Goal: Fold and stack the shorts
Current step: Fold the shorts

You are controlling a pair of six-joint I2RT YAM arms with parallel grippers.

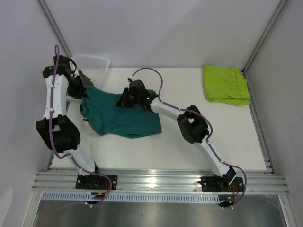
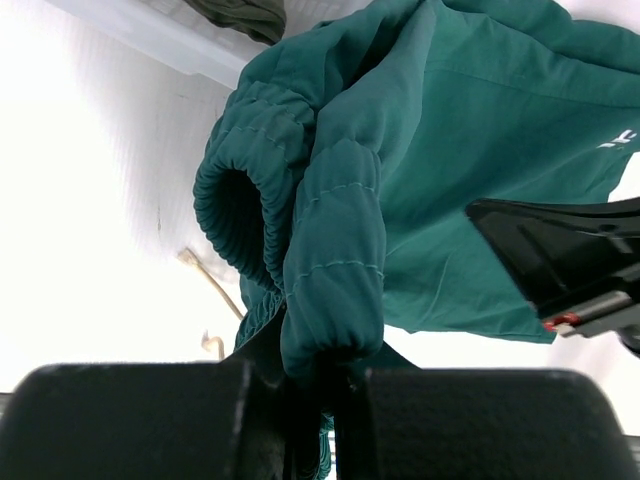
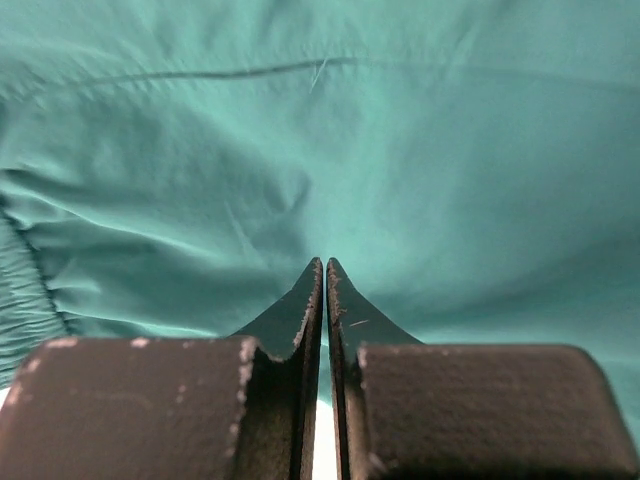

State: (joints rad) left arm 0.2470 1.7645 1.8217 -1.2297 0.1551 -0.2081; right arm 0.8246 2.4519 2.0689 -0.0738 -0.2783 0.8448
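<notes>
Broadly, the white table (image 1: 189, 151) carries the teal shorts (image 1: 125, 118) in a rumpled spread at its centre-left, with the lime-green pair (image 1: 225, 85) lying folded at the far right corner and the dark olive pair (image 2: 245, 15) in the white basket (image 1: 97, 61) at the far left. The step in hand looks to be spreading the teal pair flat before folding it. The left gripper (image 2: 318, 372) pinches the bunched elastic waistband (image 2: 330, 250) at the garment's left edge. The right gripper (image 3: 324, 265) moves over the upper middle of the shorts with its fingers pressed together above the cloth; whether a fold is caught between them cannot be told. Doing this well probably means drawing the two arms apart evenly along the waistband so that it lies straight, then lowering without dragging. The cream drawstring (image 2: 205, 280) trails loose on the table and could snag or get folded in crooked, and the small white logo (image 2: 622, 140) marks the face now showing.
</notes>
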